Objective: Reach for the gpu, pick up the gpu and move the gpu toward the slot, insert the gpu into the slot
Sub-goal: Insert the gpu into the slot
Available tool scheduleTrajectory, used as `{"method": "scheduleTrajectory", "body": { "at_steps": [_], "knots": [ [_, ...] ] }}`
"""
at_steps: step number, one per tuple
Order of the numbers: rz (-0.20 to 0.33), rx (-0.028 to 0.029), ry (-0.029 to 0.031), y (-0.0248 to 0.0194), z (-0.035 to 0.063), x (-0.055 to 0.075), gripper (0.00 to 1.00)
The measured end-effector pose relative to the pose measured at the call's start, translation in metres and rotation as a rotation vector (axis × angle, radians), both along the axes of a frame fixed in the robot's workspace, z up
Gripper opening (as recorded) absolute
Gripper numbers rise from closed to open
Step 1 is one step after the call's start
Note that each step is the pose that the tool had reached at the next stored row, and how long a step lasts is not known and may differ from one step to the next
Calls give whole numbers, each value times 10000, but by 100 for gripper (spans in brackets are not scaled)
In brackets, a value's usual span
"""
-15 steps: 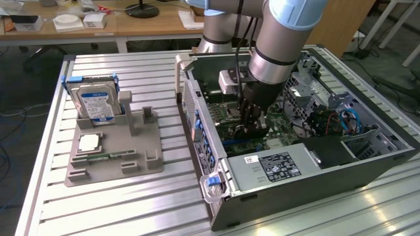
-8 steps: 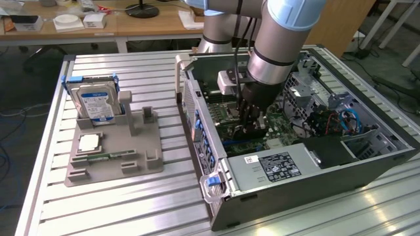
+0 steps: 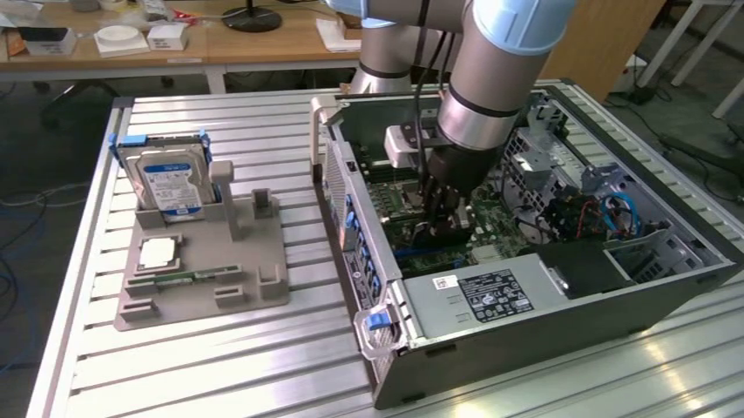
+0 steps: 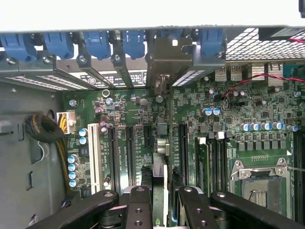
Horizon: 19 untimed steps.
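Gpu (image 4: 163,143) stands on edge over the motherboard (image 4: 248,109), clamped in the end effector (image 4: 164,210); this upright hold likely keeps its contact edge facing the motherboard; bracket (image 4: 164,55) sits at the motherboard's rear edge.

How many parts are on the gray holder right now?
3: hard drive upright at the far end, processor flat in the middle, memory stick on its long edge nearer the camera. The hard drive may hide something behind it.
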<state>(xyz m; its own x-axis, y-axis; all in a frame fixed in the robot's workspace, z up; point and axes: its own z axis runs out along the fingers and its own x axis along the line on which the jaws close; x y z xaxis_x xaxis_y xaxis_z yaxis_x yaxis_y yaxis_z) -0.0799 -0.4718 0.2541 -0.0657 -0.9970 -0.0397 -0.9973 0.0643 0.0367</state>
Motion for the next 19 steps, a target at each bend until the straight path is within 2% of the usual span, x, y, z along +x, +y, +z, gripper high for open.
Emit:
{"method": "scheduleTrajectory", "body": {
  "at_steps": [19],
  "knots": [
    [0, -3, 0, 17, -45, -25, 27]
  ]
}}
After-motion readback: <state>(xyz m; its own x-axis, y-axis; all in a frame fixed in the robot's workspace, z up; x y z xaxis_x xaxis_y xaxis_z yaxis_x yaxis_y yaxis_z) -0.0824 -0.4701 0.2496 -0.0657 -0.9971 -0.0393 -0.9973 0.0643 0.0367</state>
